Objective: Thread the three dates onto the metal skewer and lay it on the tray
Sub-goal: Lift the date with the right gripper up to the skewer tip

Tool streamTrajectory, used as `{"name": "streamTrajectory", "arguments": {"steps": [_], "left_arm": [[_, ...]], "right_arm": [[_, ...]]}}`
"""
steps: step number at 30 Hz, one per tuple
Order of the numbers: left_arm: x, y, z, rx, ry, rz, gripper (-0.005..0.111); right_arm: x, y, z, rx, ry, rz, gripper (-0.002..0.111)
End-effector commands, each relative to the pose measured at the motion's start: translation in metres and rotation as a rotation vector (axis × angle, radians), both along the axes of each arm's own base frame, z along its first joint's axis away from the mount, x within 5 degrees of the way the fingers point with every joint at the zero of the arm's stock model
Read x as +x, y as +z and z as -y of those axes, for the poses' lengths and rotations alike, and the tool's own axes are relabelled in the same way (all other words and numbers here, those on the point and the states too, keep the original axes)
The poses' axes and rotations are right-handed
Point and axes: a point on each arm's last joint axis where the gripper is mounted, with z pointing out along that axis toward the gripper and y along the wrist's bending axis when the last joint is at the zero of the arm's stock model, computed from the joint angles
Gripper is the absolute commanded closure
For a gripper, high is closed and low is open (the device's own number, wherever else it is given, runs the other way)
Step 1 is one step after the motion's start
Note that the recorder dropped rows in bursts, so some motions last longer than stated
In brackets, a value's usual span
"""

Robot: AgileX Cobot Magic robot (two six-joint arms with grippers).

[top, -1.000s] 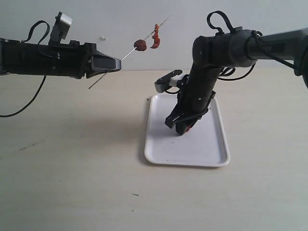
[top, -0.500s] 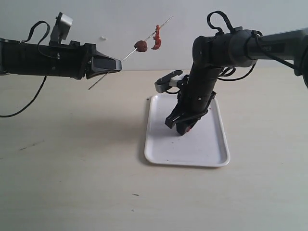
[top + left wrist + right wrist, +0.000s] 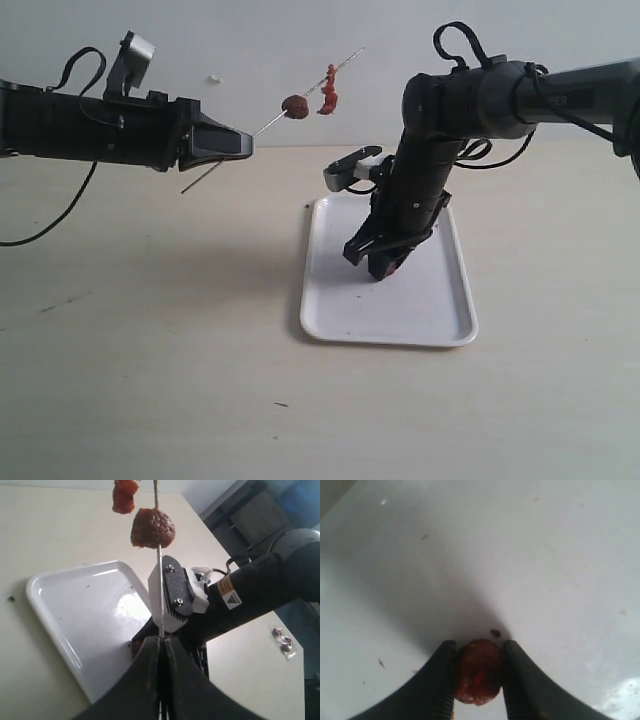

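A pale table (image 3: pixel 150 350) with a white tray (image 3: pixel 330 300) lying right of its middle.

The left arm's fingers (image 3: pixel 145 680) are pressed together on the lower part of a thin metal skewer (image 3: pixel 265 122) and hold it high in the air, well above the table. A short tail of the rod sticks out behind the fingers. The skewer's long axis slants: it rises from the left fingers up and to the right, and its free tip ends above the far left corner of the tray. Two dates (image 3: pixel 295 106) are already threaded on its upper half, one round one lower down and a ragged one just beyond it, leaving a bare stretch at the tip.

The right arm reaches steeply down onto the tray. The right arm's fingers (image 3: pixel 440 680) sit against both sides of the third date (image 3: pixel 476 672), clamped on it as it rests on the tray floor near the middle.

The date is well below the skewer's tip and a little to its right. It is in the right arm's grasp and out of the left arm's reach. It probably has to be lifted to the tip and pushed down along that slanted line toward the other two.
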Motion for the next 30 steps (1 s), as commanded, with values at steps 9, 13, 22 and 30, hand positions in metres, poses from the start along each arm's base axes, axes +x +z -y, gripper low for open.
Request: {"name": "streamTrajectory", "arguments": {"steps": [9,13,22,30], "left_arm": [[-0.012,-0.012,-0.003,0.056,-0.053,-0.026,0.107],[-0.017,-0.023,-0.005,0.076,-0.039,-0.046,0.107],[-0.031,-0.035,-0.006,0.061,-0.067,-0.096,0.107],[-0.041,-0.040,-0.004,0.024,-0.110,-0.133,0.107]], "right_arm": [[0.008,0.049,0.049,0.185,-0.168,0.051,0.078],[0.011,0.062,0.062,0.294,-0.210,0.075,0.078],[0.021,0.081,0.099,0.443,-0.342,0.146,0.078],[0.036,0.088,0.109,0.580,-0.478,0.254,0.078]]}}
